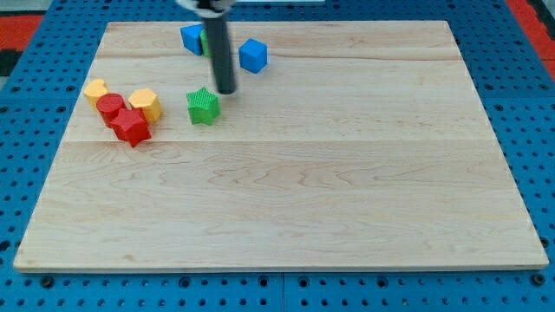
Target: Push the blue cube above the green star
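Note:
The blue cube (252, 55) lies near the view's top on the wooden board (347, 173). The green star (203, 106) lies below and to the left of it. My tip (226, 89) is between them, just right of and above the green star and below-left of the blue cube, touching neither as far as I can tell. The rod rises from the tip toward the view's top edge.
A second blue block (191, 38) and a green block (205, 43), partly hidden by the rod, lie at the top. At the left are a yellow block (95, 90), a yellow block (146, 103), a red block (110, 107) and a red star (131, 126).

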### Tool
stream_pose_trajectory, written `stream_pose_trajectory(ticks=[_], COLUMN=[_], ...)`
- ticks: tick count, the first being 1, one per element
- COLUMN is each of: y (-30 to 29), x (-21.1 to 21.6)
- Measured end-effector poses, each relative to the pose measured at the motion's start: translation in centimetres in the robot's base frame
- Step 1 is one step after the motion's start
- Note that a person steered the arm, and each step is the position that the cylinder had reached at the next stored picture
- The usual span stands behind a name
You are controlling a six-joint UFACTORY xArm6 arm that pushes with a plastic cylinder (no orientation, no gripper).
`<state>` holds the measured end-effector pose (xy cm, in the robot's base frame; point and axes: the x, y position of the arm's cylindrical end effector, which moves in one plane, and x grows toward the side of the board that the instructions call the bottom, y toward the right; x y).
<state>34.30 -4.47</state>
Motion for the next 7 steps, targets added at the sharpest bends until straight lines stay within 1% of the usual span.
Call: stream_pose_trajectory(ticks=[1, 2, 3, 4, 5, 6, 7], y=[5.7, 6.6, 6.2, 3.3, 1.5, 3.8, 4.0], x=[0.3, -4.4, -10.9, -12.7, -9.7, -7.3, -4.9])
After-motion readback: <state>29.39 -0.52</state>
